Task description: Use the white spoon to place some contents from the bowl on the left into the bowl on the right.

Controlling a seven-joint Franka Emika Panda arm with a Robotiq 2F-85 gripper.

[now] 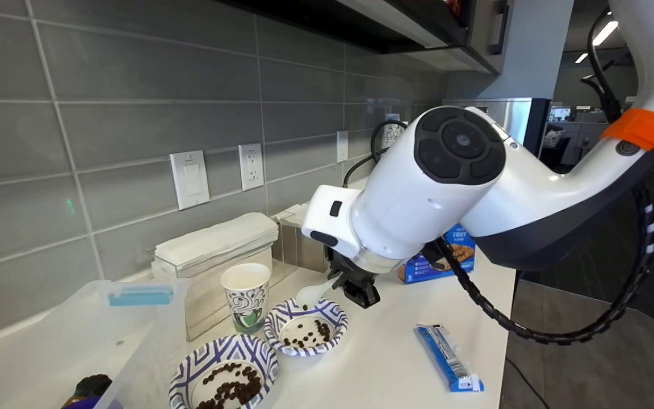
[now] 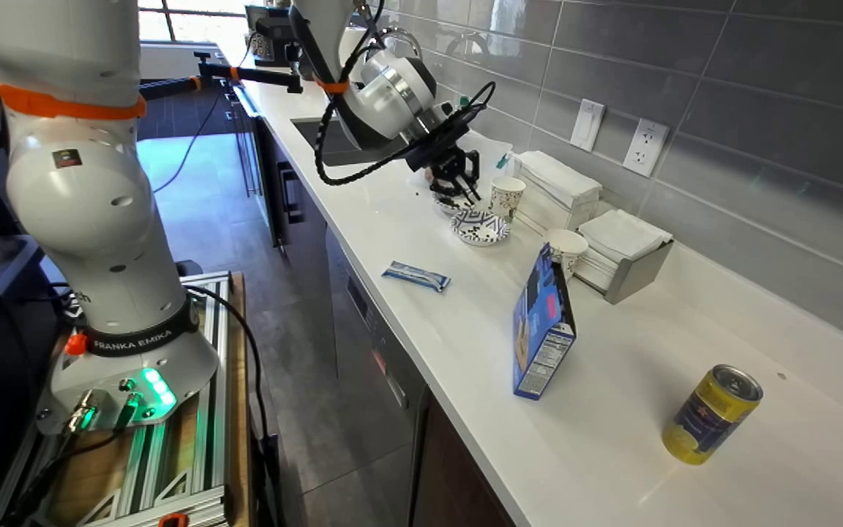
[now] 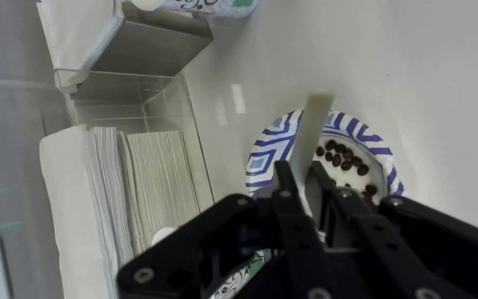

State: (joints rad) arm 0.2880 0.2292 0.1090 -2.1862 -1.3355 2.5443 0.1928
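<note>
"Black Robotiq gripper (image 3: 301, 178), nearest the lens, fills the lower part of the wrist view; what are its fingers (image 3: 283, 178) doing?"

"Grasping; they are pinched around the white spoon (image 3: 309, 139), whose handle (image 3: 315, 116) shows between them, blurred at its end, just right of the frame's upper middle."

"And where is the scoop (image 1: 310, 294)?"

"Lower middle of an exterior view; it hangs over the rim of a purple-patterned paper bowl (image 1: 335, 318); whether it touches, I can't tell; a dark bean (image 1: 305, 307) shows by its lower edge, on the spoon or behind it, I can't say which."

"How do the two bowls compare?"

"Matching paper bowl (image 1: 188, 372), just beside it toward the lower left, carries a thick spread of brown beans (image 1: 242, 391); the bowl under the spoon carries a thinner scatter."

"Anything around them?"

"Paper coffee cup (image 1: 247, 301), upright, just beside both bowls; white napkins (image 1: 219, 238) behind it; blue-wrapped snack bar (image 1: 446, 358), flat, lower right; in an exterior view, blue box (image 2: 537, 322), upright, right of centre, and yellow can (image 2: 713, 417), lower right."
</note>
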